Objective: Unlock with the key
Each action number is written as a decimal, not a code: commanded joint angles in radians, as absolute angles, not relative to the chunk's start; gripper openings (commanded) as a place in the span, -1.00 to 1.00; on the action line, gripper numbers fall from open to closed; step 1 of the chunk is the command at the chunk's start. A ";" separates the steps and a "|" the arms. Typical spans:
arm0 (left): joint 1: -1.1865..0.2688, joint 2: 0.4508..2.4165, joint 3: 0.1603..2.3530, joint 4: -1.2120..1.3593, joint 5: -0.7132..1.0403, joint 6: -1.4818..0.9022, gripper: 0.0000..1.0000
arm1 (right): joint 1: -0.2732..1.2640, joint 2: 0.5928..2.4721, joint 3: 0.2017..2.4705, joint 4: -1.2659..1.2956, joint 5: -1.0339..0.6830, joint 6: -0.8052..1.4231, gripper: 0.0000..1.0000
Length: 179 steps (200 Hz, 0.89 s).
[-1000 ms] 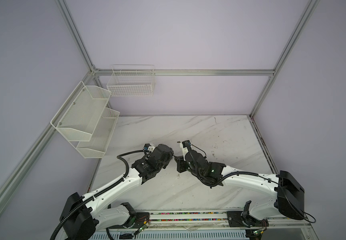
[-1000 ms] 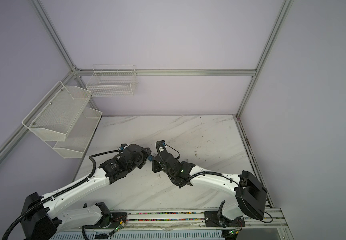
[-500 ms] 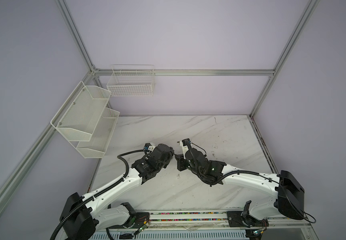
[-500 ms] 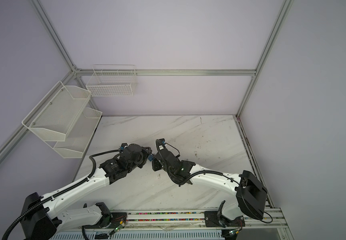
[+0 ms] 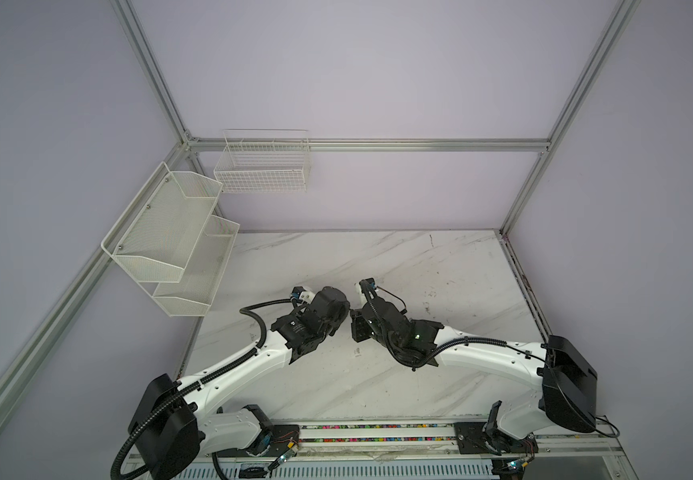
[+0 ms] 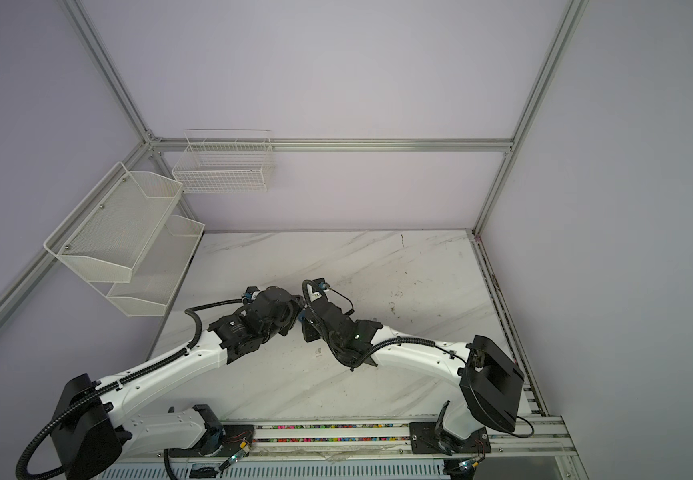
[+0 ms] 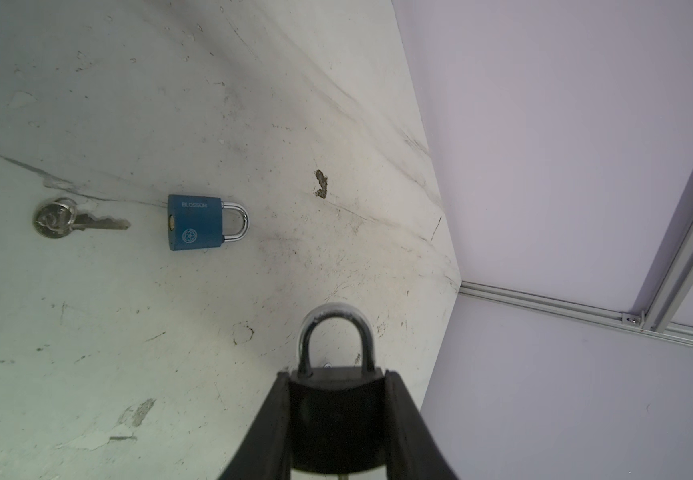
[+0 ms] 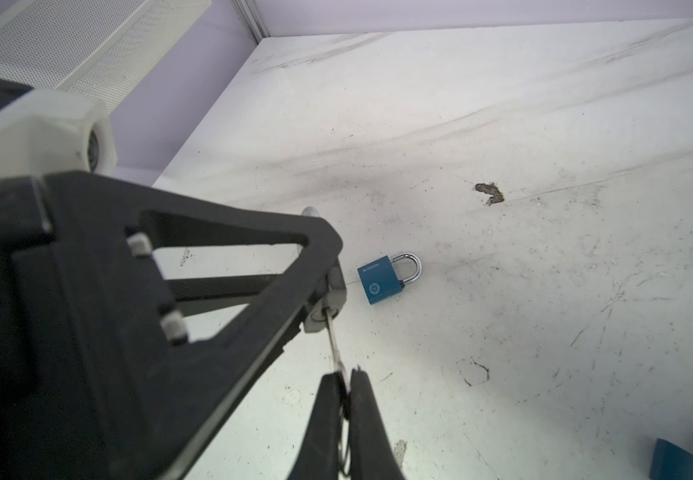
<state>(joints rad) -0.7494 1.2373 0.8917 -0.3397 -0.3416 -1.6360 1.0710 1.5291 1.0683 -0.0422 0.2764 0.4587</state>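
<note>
Key (image 8: 332,337) — pinched in the closed right end effector (image 8: 345,377) — has its tip in the black padlock (image 7: 336,415), gripped mid-air by the left end effector (image 7: 336,380); turn about the blade's axis, avoiding side load.

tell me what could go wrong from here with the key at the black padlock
1. The right gripper pinches the key only by its end; turning could make it slip or bend.
2. The left gripper holds the black padlock by its sides; a twist may rotate it in the grip.
</note>
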 commanded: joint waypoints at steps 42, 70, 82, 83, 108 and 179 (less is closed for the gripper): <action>-0.819 1.280 1.008 -0.350 -0.195 -1.691 -1.00 | 1.075 1.571 1.113 0.084 0.472 0.423 -1.00; -0.825 1.259 0.994 -0.318 -0.163 -1.716 -1.00 | 1.076 1.520 1.061 0.218 0.356 0.445 -1.00; -0.827 1.250 0.980 -0.278 -0.141 -1.729 -1.00 | 1.075 1.519 1.070 0.222 0.334 0.474 -1.00; -0.827 1.250 0.978 -0.276 -0.139 -1.730 -1.00 | 1.074 1.520 1.070 0.222 0.331 0.475 -1.00; -0.834 1.237 0.969 -0.236 -0.111 -1.731 -1.00 | 1.062 1.533 1.087 0.240 0.262 0.511 -1.00; -0.856 1.162 0.867 -0.179 -0.146 -1.765 -1.00 | 0.974 1.465 1.021 0.418 -0.013 0.811 -1.00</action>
<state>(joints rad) -0.7708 1.2007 0.9176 -0.2771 -0.3580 -1.7222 0.9909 1.4822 1.0336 0.1291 0.1158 0.6922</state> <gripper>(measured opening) 0.299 0.070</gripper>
